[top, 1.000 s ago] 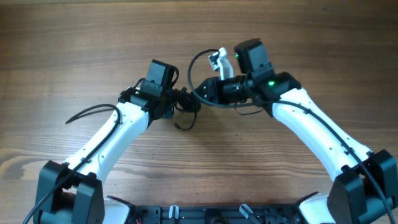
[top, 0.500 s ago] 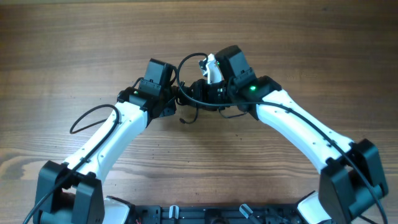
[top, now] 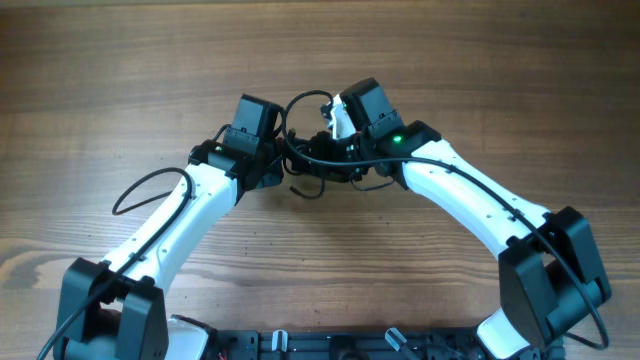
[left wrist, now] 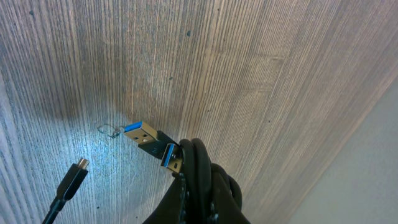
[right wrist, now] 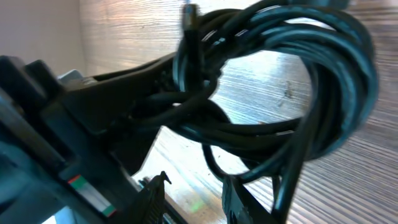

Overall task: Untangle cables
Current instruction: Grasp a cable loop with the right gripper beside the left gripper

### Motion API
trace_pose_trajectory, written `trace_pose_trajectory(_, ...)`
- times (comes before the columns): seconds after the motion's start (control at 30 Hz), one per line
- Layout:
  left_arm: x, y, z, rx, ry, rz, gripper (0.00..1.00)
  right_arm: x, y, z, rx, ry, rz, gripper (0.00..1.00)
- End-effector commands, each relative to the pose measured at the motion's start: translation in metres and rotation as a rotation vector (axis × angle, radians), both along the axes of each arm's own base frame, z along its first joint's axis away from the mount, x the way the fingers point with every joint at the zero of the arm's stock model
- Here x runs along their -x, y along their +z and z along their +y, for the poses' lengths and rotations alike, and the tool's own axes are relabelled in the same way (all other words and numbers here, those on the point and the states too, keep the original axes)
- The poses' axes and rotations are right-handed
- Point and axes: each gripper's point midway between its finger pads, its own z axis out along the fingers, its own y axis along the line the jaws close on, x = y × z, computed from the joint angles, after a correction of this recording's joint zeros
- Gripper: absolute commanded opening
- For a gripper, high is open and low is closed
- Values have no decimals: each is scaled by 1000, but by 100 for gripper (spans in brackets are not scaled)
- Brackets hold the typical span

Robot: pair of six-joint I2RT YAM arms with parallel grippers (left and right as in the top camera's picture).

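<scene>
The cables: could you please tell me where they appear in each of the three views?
Overhead: the cables sit at centre, slightly above the middle.
Left wrist: bottom centre, a black coil with blue-tipped plugs pointing up-left.
Right wrist: they fill the centre and right as one big loop.
Shared landmark: the wood table beneath them.

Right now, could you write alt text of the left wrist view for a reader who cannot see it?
A bundle of black cables rises from the bottom edge over a wooden table, with two blue-tipped USB plugs sticking out to its left. A smaller plug on a thin cord shows at lower left.
</scene>
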Motion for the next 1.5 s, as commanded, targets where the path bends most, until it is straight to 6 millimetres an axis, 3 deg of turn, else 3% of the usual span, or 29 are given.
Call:
trace_pose_trajectory(0.0, -2, 5, -2, 91, 134, 6, 4, -3, -27, -15, 112, -32, 3, 33)
trace_pose_trajectory(0.67, 0, 4, -6, 104, 118, 14, 4, -21, -18, -8, 78, -80, -59, 38)
trace_pose_trajectory(1.1, 3, 4, -14, 111, 91, 19, 4, -28, -13, -4, 49, -113, -67, 29)
trace_pose_trajectory(1.47, 16, 4, -45, 126, -36, 34, 4, -28, -13, -4, 50, -114, -66, 28)
